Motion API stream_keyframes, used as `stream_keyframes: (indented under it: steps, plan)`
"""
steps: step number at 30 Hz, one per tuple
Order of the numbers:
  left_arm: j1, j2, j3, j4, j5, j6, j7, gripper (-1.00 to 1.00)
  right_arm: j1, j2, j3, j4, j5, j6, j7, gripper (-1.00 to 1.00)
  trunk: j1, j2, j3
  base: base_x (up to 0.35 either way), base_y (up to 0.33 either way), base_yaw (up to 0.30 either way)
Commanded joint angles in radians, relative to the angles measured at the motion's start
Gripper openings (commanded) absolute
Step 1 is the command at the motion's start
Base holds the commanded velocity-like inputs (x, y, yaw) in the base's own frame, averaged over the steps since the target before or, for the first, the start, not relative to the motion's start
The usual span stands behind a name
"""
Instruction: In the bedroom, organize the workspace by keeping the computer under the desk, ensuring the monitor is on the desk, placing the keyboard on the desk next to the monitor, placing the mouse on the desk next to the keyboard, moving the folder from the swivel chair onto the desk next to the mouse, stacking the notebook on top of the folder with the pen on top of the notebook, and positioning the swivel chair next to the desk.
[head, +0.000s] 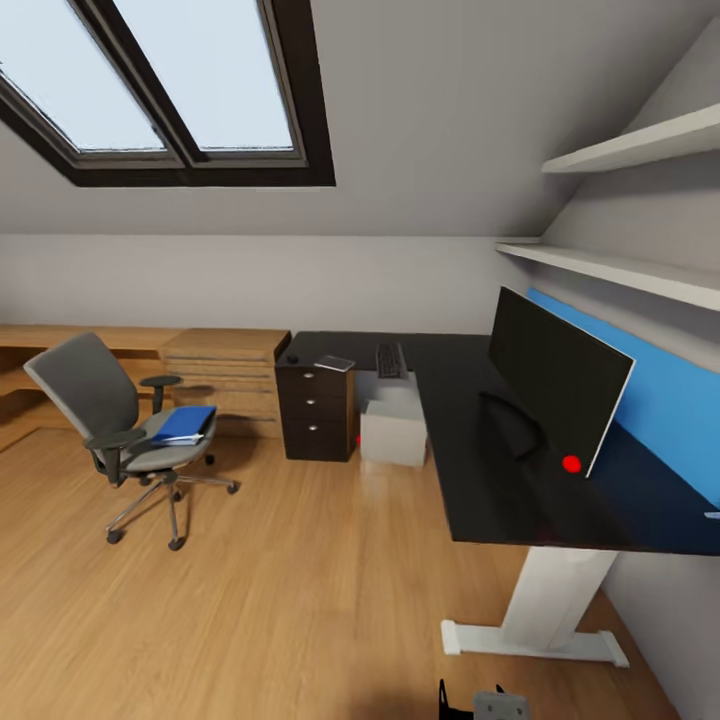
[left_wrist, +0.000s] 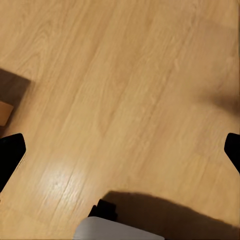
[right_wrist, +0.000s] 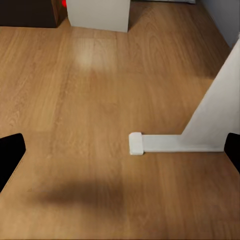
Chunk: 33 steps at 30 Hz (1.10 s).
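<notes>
The robot stands back from the desk (head: 470, 500), nothing in hand. Both wrist views show fingertips spread wide over bare floor, holding nothing. The folder (head: 185, 423) lies on the chair (head: 110, 420) seat; fetching it probably comes next, needing a drive leftward.

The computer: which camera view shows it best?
The head view shows the computer best: the whole grey-white tower stands under the desk, beside the drawer unit. The right wrist view catches its lower part.
</notes>
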<state>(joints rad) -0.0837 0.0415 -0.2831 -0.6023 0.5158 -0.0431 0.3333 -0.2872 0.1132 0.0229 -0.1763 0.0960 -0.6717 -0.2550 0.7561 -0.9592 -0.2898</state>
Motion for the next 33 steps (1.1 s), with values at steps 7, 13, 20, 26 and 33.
stream_keyframes:
  steps: [7,13,20,26,33]
  plan:
    - [-0.001,0.001,-0.007,-0.001,0.010,-0.004,0.007,1.00,-0.001,0.000,0.002,0.001,0.010,-0.001,-0.010,1.00,0.001,-0.001,-0.001,0.228,0.268,-0.035]
    - [-0.001,0.002,-0.007,-0.001,0.010,-0.004,0.006,1.00,-0.001,0.000,0.003,0.001,0.011,0.000,-0.010,1.00,0.001,-0.001,-0.001,0.228,0.268,-0.001]
    - [-0.001,0.002,-0.007,-0.001,0.010,-0.004,0.006,1.00,-0.001,0.000,0.004,0.001,0.013,0.000,-0.009,1.00,0.001,-0.001,-0.001,0.236,0.265,0.000]
    - [-0.001,0.003,-0.008,-0.001,0.009,-0.004,0.006,1.00,-0.001,0.000,0.005,0.001,0.014,0.000,-0.009,1.00,0.001,-0.001,-0.001,0.254,0.249,0.000]
    - [-0.001,0.003,-0.008,-0.001,0.009,-0.004,0.006,1.00,-0.001,0.000,0.005,0.002,0.014,0.001,-0.009,1.00,0.001,-0.001,-0.001,0.280,0.220,0.000]
